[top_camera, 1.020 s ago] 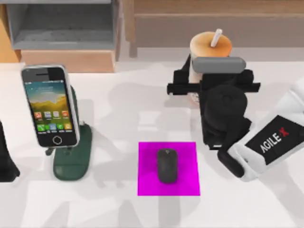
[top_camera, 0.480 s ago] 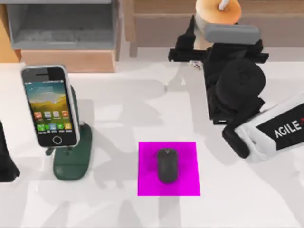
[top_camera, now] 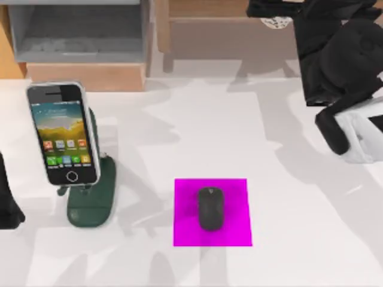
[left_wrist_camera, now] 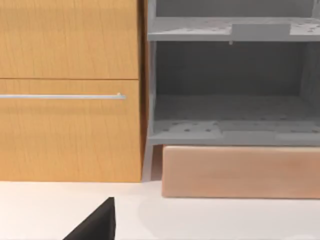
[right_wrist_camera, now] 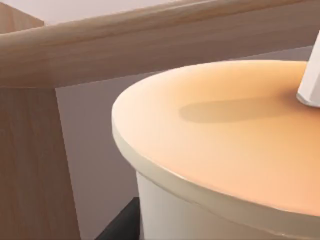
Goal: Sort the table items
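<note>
From above, the mouse [top_camera: 210, 208] lies in the middle of a magenta mat [top_camera: 186, 230] on the white table [top_camera: 299, 239]. At the table's left the phone [top_camera: 62, 133] leans upright on a dark green stand [top_camera: 93, 203], screen lit. The right gripper [top_camera: 281, 11] is at the far right edge over the wooden shelf [top_camera: 209, 30]; its fingers are closed on the cup. The left arm [top_camera: 7, 203] sits parked at the left edge.

The left wrist view faces a grey open cabinet [left_wrist_camera: 230, 130], its compartments holding nothing, beside a wooden drawer front [left_wrist_camera: 70, 90].

The right wrist view shows the cup [right_wrist_camera: 225, 150] close up, peach lid and straw [right_wrist_camera: 311, 82], against the wooden shelf.
</note>
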